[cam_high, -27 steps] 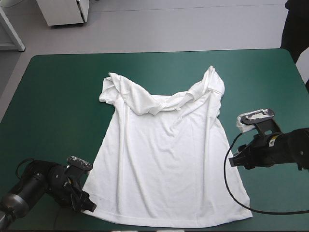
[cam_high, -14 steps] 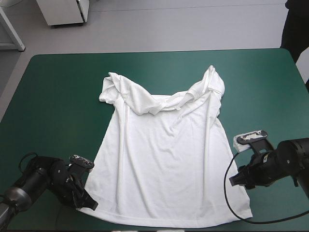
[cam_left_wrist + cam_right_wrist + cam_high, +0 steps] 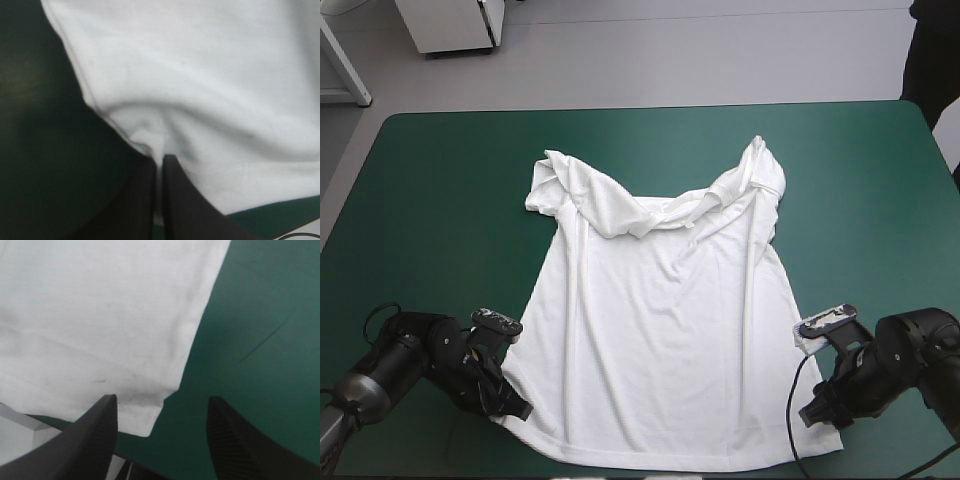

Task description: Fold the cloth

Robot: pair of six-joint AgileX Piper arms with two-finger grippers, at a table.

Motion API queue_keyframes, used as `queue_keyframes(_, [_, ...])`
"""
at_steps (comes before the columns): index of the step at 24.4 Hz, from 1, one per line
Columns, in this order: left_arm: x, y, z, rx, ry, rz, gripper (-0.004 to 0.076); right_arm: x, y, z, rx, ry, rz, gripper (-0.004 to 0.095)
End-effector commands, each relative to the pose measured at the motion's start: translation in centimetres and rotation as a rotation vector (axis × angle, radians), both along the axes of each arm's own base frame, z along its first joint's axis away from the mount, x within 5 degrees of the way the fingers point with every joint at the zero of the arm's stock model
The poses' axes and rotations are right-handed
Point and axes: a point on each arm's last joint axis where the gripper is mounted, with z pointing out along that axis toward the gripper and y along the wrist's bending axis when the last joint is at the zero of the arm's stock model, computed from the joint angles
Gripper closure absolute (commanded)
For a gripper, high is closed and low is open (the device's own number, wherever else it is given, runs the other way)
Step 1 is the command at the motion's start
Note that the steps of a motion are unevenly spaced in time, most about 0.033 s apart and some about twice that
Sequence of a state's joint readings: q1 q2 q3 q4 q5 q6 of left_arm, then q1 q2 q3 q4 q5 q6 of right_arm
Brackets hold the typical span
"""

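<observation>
The left gripper (image 3: 161,161) pinches the T-shirt (image 3: 660,330) at its near-left corner. The right gripper (image 3: 162,399) is partly open at the near-right corner.

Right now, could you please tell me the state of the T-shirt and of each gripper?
T-shirt: spread flat on the teal-green cover, hem toward the near edge, collar and sleeves rumpled at the far end.
Left gripper: shut on the T-shirt's near left hem corner, cloth puckered at the grip.
Right gripper: open, astride the near right hem corner, not gripping it.
</observation>
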State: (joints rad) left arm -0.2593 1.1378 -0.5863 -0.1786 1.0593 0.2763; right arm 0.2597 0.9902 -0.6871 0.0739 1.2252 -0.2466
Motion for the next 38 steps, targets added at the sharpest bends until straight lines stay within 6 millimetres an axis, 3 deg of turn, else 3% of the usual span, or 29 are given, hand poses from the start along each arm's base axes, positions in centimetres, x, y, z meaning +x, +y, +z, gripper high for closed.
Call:
queue_keyframes(1, [0.3, -0.4, 1.0, -0.031, -0.035, 0.0, 0.0746, -0.2, 0.2, -0.1, 0.025, -0.016, 0.015, 0.0398])
queue_keyframes(9, [0.4, -0.5, 1.2, -0.043, -0.029, 0.003, 0.0746, -0.5, 0.2, -2.3, 0.023, 0.018, 0.014, 0.0398])
queue_keyframes(16, [0.3, -0.7, 1.6, -0.056, -0.014, -0.014, 0.0746, 1.0, 1.5, -4.6, 0.025, 0.125, 0.038, 0.0408])
queue_keyframes(18, [0.4, -0.7, 1.7, -0.062, -0.022, -0.014, 0.0746, 1.2, 1.6, -4.8, 0.023, 0.131, 0.037, 0.0491])
queue_keyframes(20, [0.6, -0.8, 2.0, -0.065, -0.035, -0.015, 0.0746, 1.2, 1.7, -4.8, 0.04, 0.134, 0.028, 0.0671])
queue_keyframes(22, [1.0, -0.9, 2.5, -0.069, -0.06, -0.02, 0.0746, 1.2, 1.9, -4.8, 0.064, 0.136, 0.017, 0.0913])
queue_keyframes(24, [1.4, -1.0, 3.6, -0.078, -0.088, -0.028, 0.0746, 1.4, 2.1, -4.5, 0.085, 0.13, 0.007, 0.0921])
queue_keyframes(28, [2.4, -1.3, 7.1, -0.097, -0.141, -0.051, 0.0746, 2.7, 2.7, -1.8, 0.114, 0.072, 0.017, 0.0921])
queue_keyframes(30, [2.8, -1.5, 9.2, -0.11, -0.187, -0.063, 0.0746, 3.6, 3.0, 0.6, 0.132, 0.021, 0.028, 0.0921])
queue_keyframes(34, [3.4, -1.7, 14.4, -0.146, -0.318, -0.084, 0.0746, 5.1, 3.5, 6.4, 0.172, -0.115, 0.05, 0.0921])
queue_keyframes(38, [3.0, -1.7, 20.7, -0.208, -0.535, -0.092, 0.0746, 5.8, 3.7, 13.8, 0.244, -0.359, 0.06, 0.0921])
